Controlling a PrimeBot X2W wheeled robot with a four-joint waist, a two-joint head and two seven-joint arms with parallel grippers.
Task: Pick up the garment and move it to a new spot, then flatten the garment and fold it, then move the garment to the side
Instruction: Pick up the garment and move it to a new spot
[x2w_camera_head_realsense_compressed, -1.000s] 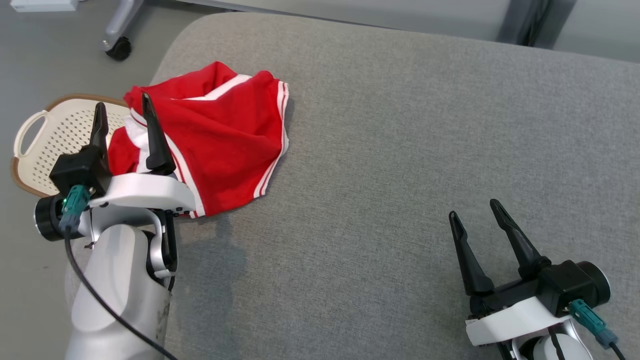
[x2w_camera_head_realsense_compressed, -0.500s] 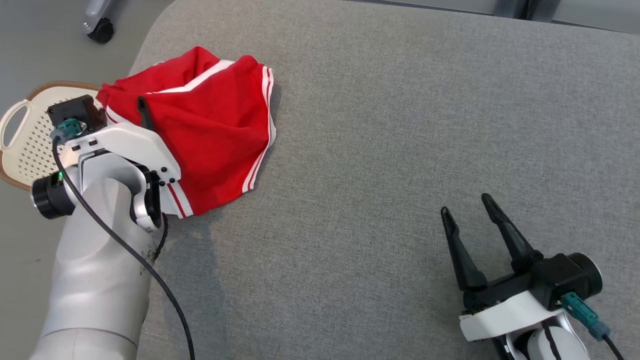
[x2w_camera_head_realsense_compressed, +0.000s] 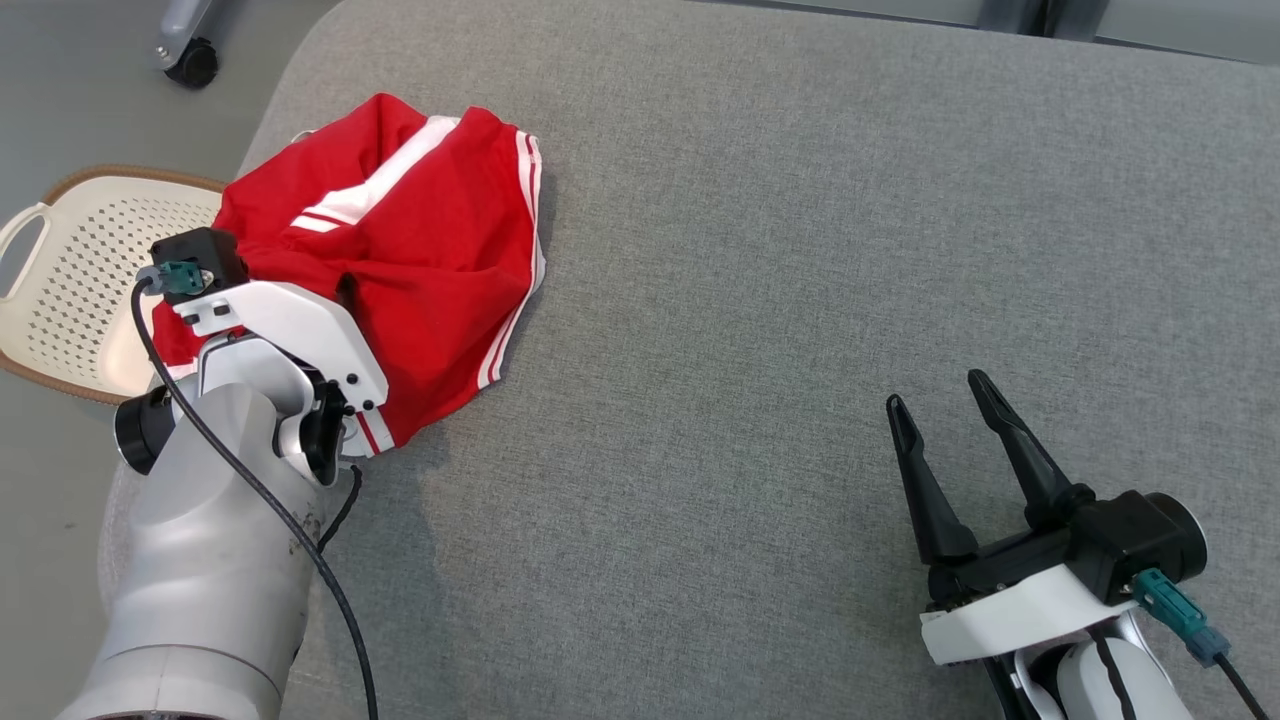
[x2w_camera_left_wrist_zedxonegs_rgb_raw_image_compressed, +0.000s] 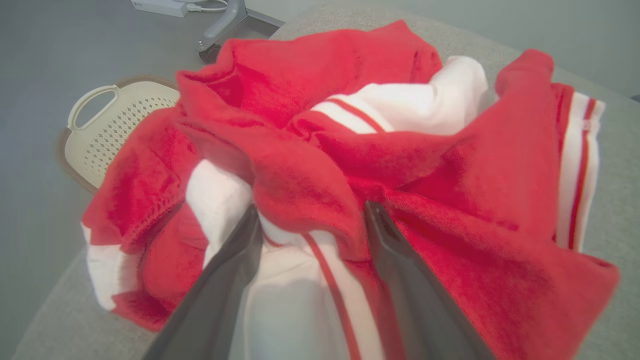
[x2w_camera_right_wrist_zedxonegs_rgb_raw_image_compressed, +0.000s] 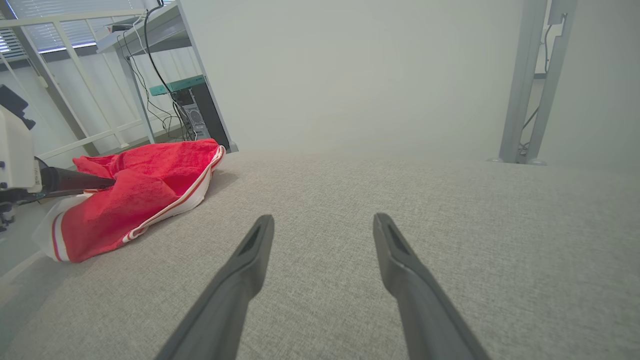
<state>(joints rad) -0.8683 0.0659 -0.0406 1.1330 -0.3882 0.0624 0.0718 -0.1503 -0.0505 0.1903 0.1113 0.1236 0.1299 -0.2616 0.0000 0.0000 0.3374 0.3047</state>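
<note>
Two fingers of my left pincer (x2w_camera_left_wrist_zedxonegs_rgb_raw_image_compressed: 312, 212), left wrist view: spread wide apart, tips pushed into the cloth. A bunched red fold sits between them, and I see no squeeze on it.
Garment (x2w_camera_left_wrist_zedxonegs_rgb_raw_image_compressed: 425, 165), left wrist view: red with white panels and white-and-red stripes, crumpled in a heap against the fingers.
Basket (x2w_camera_left_wrist_zedxonegs_rgb_raw_image_compressed: 107, 125), left wrist view: cream, perforated, with a loop handle. It stands on the floor (x2w_camera_left_wrist_zedxonegs_rgb_raw_image_compressed: 60, 50) just past the garment's left edge.
Right pincer (x2w_camera_right_wrist_zedxonegs_rgb_raw_image_compressed: 322, 222), right wrist view: fingers apart with nothing between them, above bare grey fabric.
Desk (x2w_camera_right_wrist_zedxonegs_rgb_raw_image_compressed: 450, 210), right wrist view: grey fabric top running back to a pale wall.
Garment, right wrist view: at the far left of the desk, near its edge, with one dark finger of my left pincer reaching into it from the left.
Garment, head view: at the desk's far left corner, rumpled, its left side reaching the desk's edge beside the basket.
Left pincer, head view: the white wrist lies over the garment's near-left part and the fingers are buried in the cloth.
Right pincer, head view: at lower right, fingers apart and pointing up the view, well apart from the garment.
Caster wheel (x2w_camera_head_realsense_compressed: 190, 62), head view: black, on the floor past the desk's corner.
</note>
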